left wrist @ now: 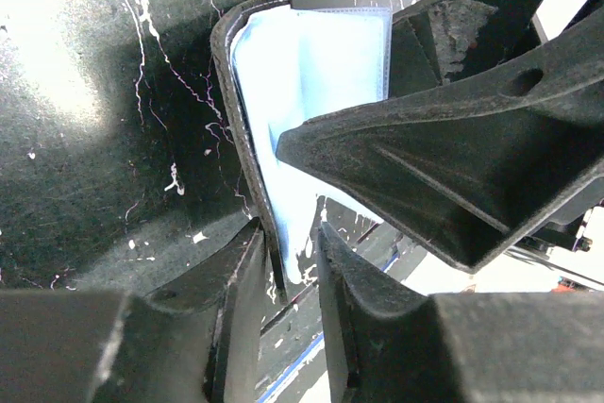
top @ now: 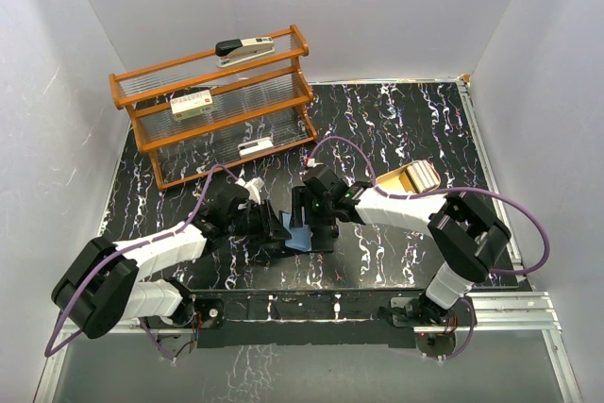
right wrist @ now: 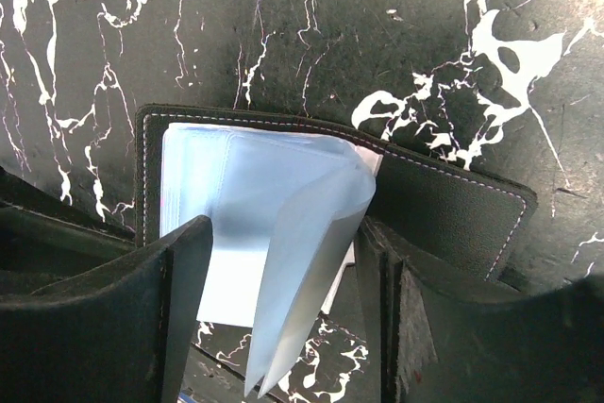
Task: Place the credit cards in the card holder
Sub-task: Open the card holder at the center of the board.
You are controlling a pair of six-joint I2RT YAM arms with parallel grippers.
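Card holder lies open in the middle of the surface, left hand and right hand both over it. Left wrist: stiff cover edge sits between barely parted fingers; grip unclear. Right wrist: hand spread astride limp, slick pocket leaves, apparently empty; the cover looks safer to hold.

High overview; two close wrist views, card holder common.

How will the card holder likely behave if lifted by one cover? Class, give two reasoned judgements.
Probably floppy: the card holder hinges open, so the free half would sag. Its clear sleeves look limp and glossy, likely slippery.
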